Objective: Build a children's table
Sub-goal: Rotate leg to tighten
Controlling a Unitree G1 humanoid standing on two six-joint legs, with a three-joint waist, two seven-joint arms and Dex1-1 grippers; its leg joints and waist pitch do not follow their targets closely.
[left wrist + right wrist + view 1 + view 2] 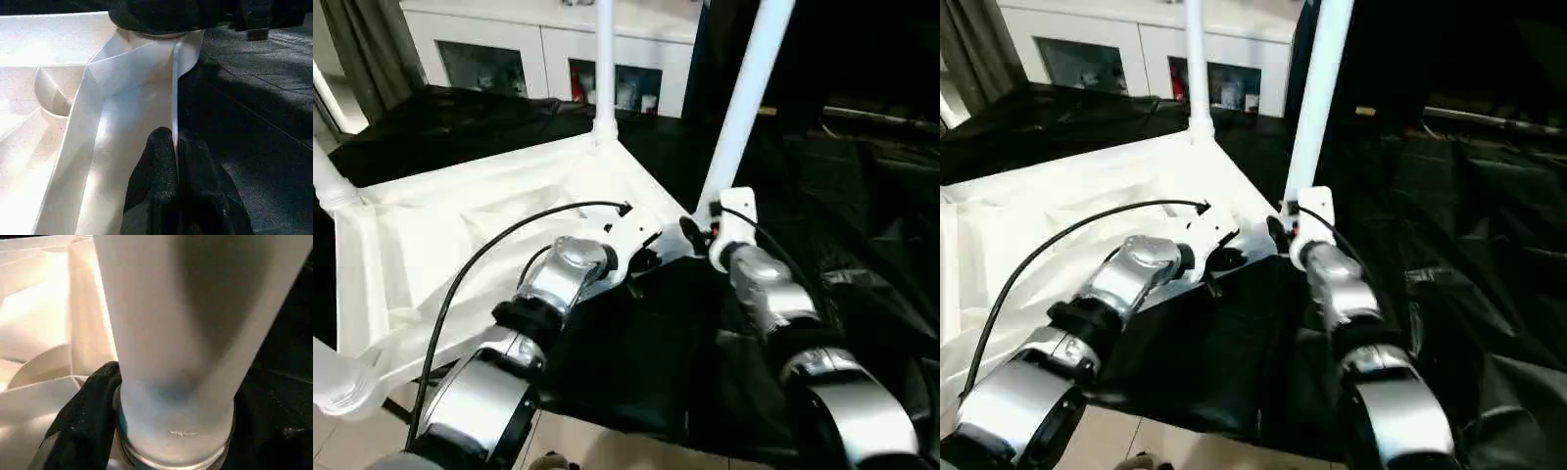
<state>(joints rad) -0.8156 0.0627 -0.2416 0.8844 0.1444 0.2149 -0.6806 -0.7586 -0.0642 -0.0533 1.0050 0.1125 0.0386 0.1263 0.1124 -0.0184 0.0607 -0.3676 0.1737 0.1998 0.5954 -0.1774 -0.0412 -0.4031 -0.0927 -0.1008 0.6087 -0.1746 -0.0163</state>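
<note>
Your left gripper [177,196] is clamped on the thin side wall of the upturned table top [460,235], just beside its nearest corner. At that corner your right gripper [146,431] is closed around the base of a tilted white leg [744,98] over the socket. Beyond the top, the white cabinet [548,49] stands behind the black-draped bench [862,225].

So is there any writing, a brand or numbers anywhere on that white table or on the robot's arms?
None that can be read.
The table top, its legs and the silver forearms carry no visible print.
Items behind the cabinet's glass doors are too small and blurred to read.
</note>
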